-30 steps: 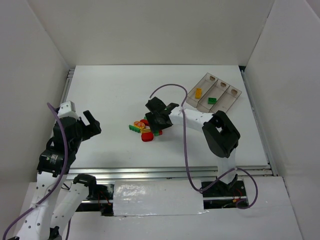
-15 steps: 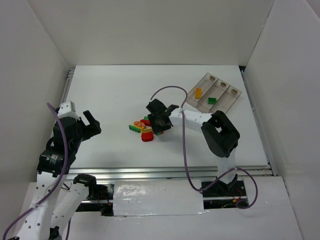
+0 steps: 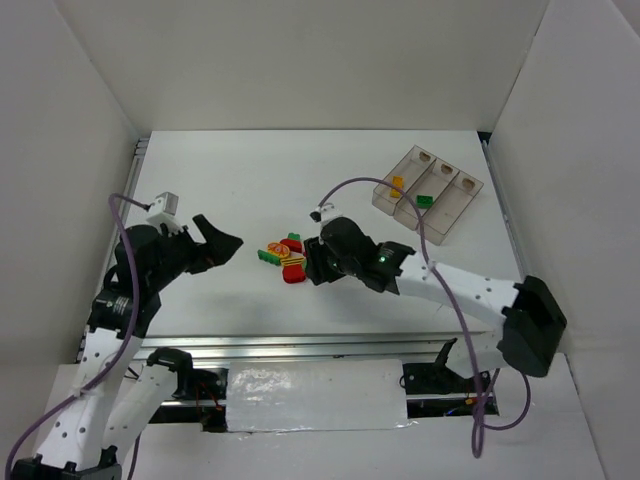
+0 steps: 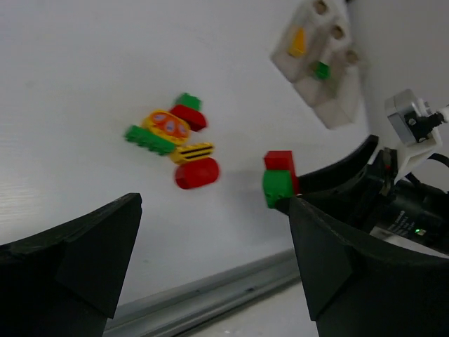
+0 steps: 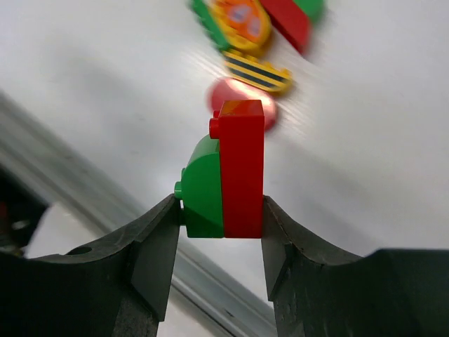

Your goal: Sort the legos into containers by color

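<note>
Red and green, two legos pressed side by side: a square red brick (image 5: 242, 168) and a rounded green brick (image 5: 202, 191) are pinched together between the black fingers (image 5: 151, 246) of the right gripper (image 5: 222, 210). The gripper is clamped on the pair and holds it above the white table (image 3: 220, 180). Seen from above, this gripper sits just to the right of the pile of loose legos (image 3: 283, 255) near the middle of the table.

The pile holds a flat green toothed piece (image 4: 149, 139), a round yellow-orange piece (image 4: 167, 125), a yellow piece with black stripes (image 4: 193, 151) and a red rounded piece (image 4: 197, 172). A couple more red and green bricks touch them (blur hides the finer detail).

The left gripper (image 3: 222, 247) hangs to the left of the pile, apart from it, its jaws spread wide with nothing between them.

The tray (image 3: 455, 215), clear and smoky with three narrow compartments, lies at an angle at the far right of the table, well apart from the pile. Its left compartment holds a yellow brick (image 3: 396, 185); its middle compartment holds a small green brick (image 3: 424, 200).
</note>
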Action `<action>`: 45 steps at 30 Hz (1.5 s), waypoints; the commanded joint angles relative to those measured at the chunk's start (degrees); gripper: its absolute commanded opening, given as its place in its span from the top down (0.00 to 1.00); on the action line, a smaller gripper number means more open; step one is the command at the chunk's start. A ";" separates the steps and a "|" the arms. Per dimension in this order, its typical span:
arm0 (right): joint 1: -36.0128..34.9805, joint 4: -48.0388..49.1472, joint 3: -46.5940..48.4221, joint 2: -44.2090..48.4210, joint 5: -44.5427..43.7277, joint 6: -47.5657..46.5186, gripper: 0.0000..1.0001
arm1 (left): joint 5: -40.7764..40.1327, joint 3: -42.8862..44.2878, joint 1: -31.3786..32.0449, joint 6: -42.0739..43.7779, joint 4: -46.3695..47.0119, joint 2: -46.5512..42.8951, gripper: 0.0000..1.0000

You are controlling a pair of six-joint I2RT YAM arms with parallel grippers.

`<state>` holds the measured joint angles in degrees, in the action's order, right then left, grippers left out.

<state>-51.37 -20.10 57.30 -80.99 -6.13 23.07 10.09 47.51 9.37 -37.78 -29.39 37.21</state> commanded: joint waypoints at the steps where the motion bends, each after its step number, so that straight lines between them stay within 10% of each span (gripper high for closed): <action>1: -3.46 7.70 -3.49 7.57 0.77 0.57 1.00 | 21.87 -3.90 2.13 -10.19 17.83 2.60 0.02; 12: -10.49 10.96 -6.94 18.76 -0.81 0.31 1.00 | 10.31 -3.65 24.18 -14.08 23.85 9.89 0.05; 22: -12.61 11.22 -6.59 20.61 -3.01 0.66 1.00 | 2.92 -4.26 29.66 -13.72 22.36 13.32 0.15; 40: -13.49 9.99 -4.03 16.21 -13.30 6.90 0.96 | 3.98 -3.30 31.15 -11.80 24.02 14.30 1.00; 41: -13.58 10.51 -4.30 16.56 -12.51 6.81 0.89 | 4.15 -3.38 31.15 -11.70 24.29 14.12 1.00; 45: -13.31 15.42 -7.10 19.19 -5.23 5.32 0.01 | 6.87 -5.14 31.15 -11.44 27.97 13.50 1.00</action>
<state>-64.99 -11.27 50.81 -64.20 -13.54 28.88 13.61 42.61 40.01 -50.72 -6.81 52.40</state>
